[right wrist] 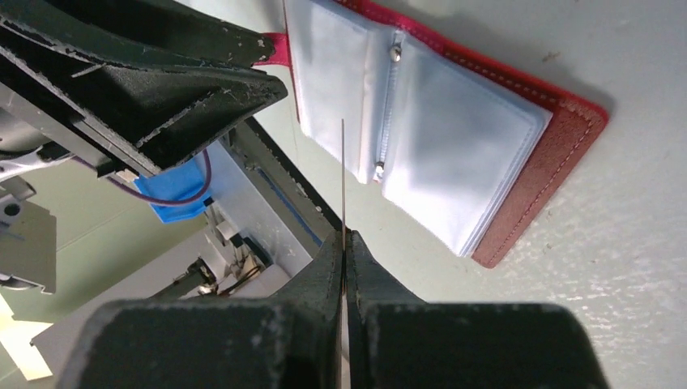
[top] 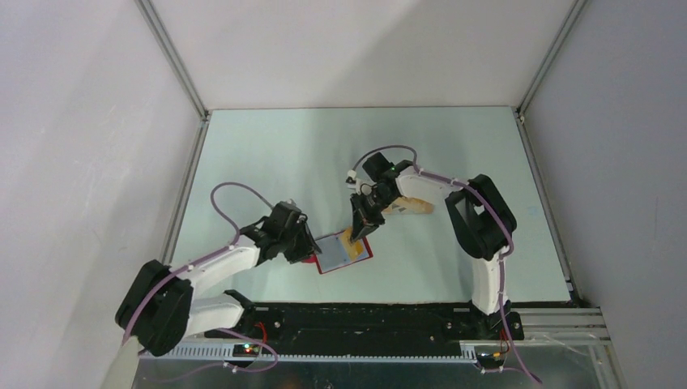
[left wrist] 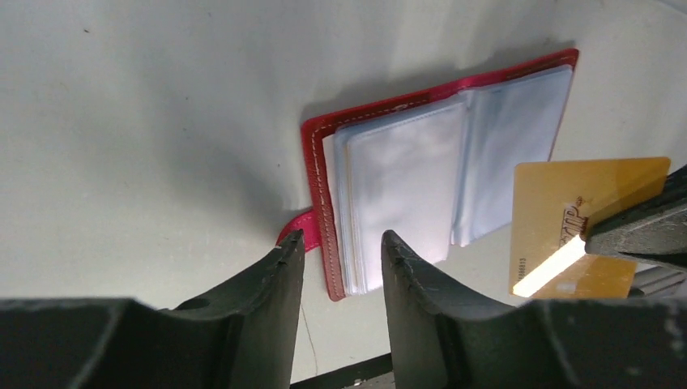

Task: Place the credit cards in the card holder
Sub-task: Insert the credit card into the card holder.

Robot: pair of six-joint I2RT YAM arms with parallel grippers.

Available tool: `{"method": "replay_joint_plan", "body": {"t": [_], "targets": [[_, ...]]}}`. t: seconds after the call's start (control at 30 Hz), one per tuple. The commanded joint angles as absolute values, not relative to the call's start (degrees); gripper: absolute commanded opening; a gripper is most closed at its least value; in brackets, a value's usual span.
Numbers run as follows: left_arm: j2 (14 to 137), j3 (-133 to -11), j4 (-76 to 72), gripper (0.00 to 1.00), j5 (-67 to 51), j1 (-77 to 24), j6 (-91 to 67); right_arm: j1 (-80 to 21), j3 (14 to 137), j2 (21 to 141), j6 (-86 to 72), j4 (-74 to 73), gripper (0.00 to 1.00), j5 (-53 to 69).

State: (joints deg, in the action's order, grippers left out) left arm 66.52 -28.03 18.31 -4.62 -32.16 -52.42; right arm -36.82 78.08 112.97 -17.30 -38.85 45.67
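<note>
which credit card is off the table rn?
The gold credit card pinched in the right claw, held on edge beside the open red card holder. The other cards lie flat on the table farther back.

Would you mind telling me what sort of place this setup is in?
Most likely a lab robot cell: plain white walls in metal framing enclose a pale table, and the left arm and right arm are bolted to a black rail at its edge.

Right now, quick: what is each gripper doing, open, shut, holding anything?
Left gripper: open, jaws apart over the red card holder's edge, holding nothing.
Right gripper: shut on a gold credit card.
</note>
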Motion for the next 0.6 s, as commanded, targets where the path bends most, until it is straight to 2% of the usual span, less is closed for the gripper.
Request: {"method": "replay_joint_plan", "body": {"t": [0.0,0.23,0.57], "targets": [[69.4,-31.3,21.7,0.44,-2.6,-31.9,-49.9,-37.7,82.9,116.5,-14.6,-44.4,0.00,43.4],[73.4,-32.8,22.0,0.32,-3.8,-31.9,-49.1,-38.0,85.8,122.1,-13.5,-45.4,0.00,43.1],[75.9,-33.9,22.0,0.22,-5.1,-31.8,-48.3,-40.3,84.5,121.9,-10.7,-42.6,0.00,49.1]]}}
